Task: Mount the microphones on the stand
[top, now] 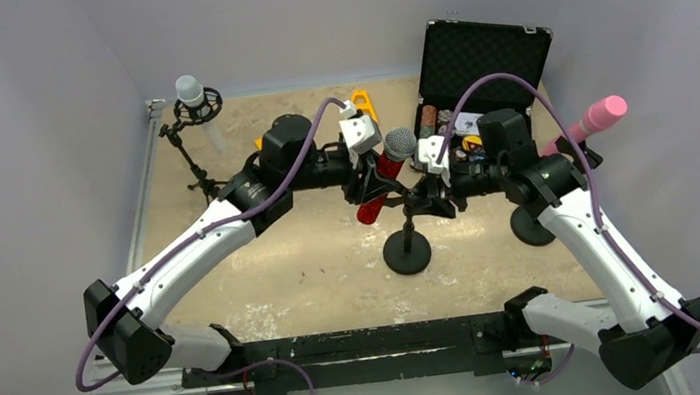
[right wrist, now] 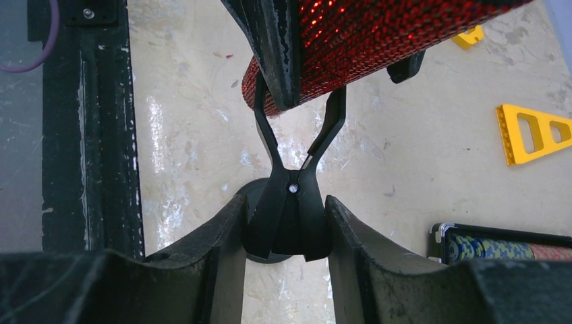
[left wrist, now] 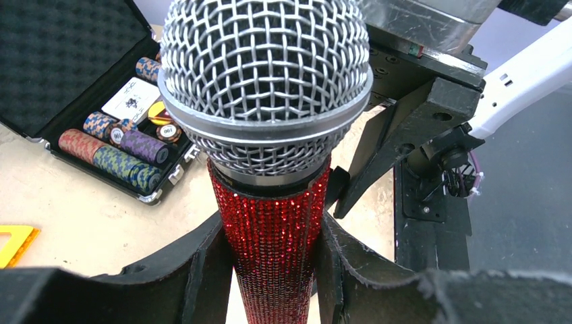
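- centre stand (top: 407, 251): mid-table, between the two arms.
- its clip (right wrist: 290, 202): pinched between the right gripper (top: 434, 190) fingers, touching both.
- centre microphone (top: 386, 171): tilted, clamped between the left gripper (top: 371, 183) fingers, lower end at the clip's prongs.
- back-left microphone (top: 189, 91): upright on a stand in the far-left corner.
- right microphone (top: 590, 120): tilted on a stand at the right edge.
- open case (top: 484, 50): back right, chips (left wrist: 115, 152) inside.

You have bare table (top: 304, 264) along the near edge, left of the middle stand (top: 407, 251). The red mic (top: 370, 205) slants across its top. The case (top: 485, 55) blocks the far right corner, the pink mic (top: 598, 114) the right edge, the white mic (top: 189, 89) the far left corner.
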